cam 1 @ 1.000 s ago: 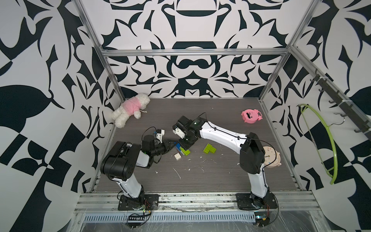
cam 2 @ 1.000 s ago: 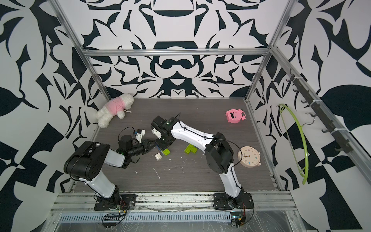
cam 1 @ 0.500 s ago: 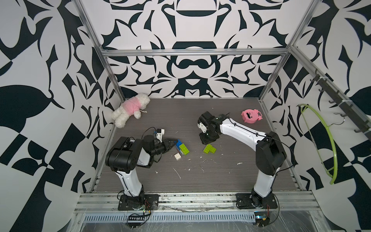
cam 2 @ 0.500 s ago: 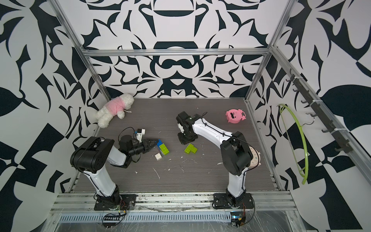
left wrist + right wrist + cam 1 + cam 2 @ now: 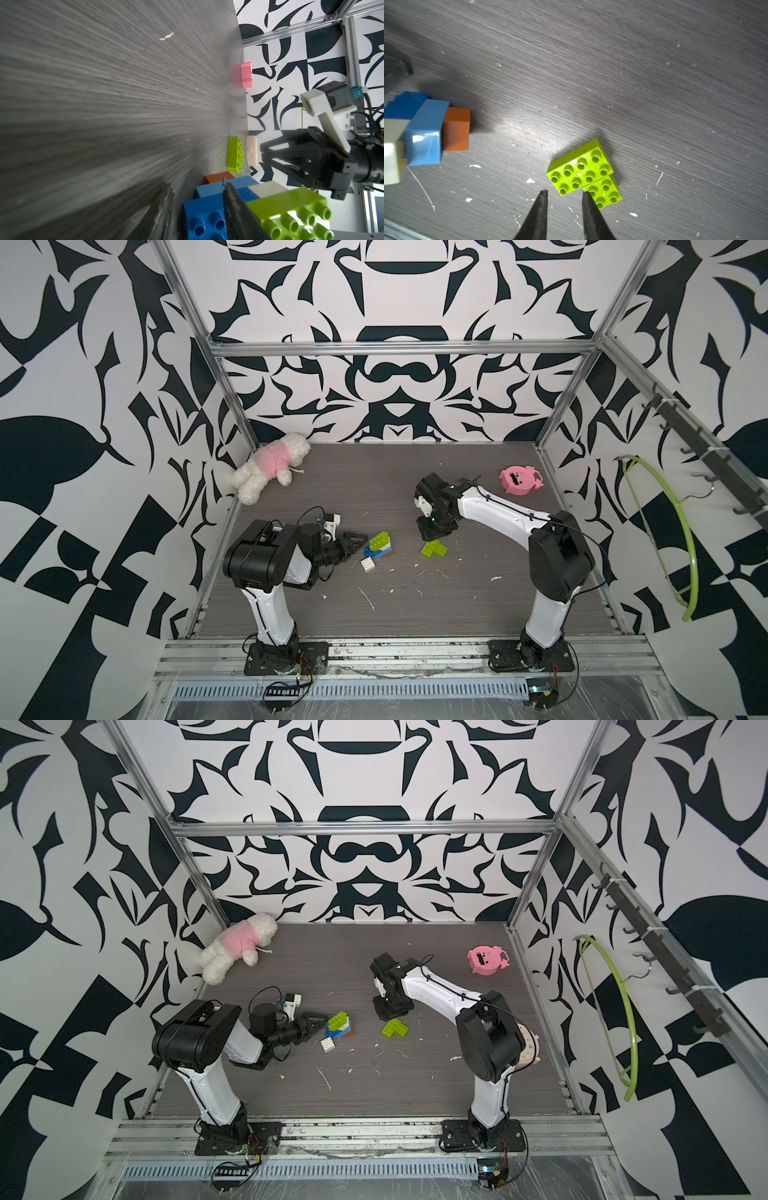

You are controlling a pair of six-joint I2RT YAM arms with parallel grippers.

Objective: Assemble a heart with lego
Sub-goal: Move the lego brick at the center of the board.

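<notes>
Change: the right gripper (image 5: 564, 192) has pulled away from the heart (image 5: 379, 545) and now hangs over the lime-green pair (image 5: 583, 172). The left gripper (image 5: 360, 540) has eased apart.
Meaning: the heart stands on its own, and the lime-green pair is likely the next piece.
Right gripper: jaws slightly apart, empty, with the pair just beyond the tips.
Left gripper: jaws apart at the heart's blue edge; contact is unclear.
Loose: a white brick (image 5: 368, 564) lies beside the heart.

The left arm (image 5: 266, 556) folds low at near left, its left gripper (image 5: 358, 540) lying level, pointing right, jaws slightly parted. The right arm (image 5: 498, 510) stretches far and left, its right gripper (image 5: 563, 193) pointing down, jaws narrowly apart.
</notes>
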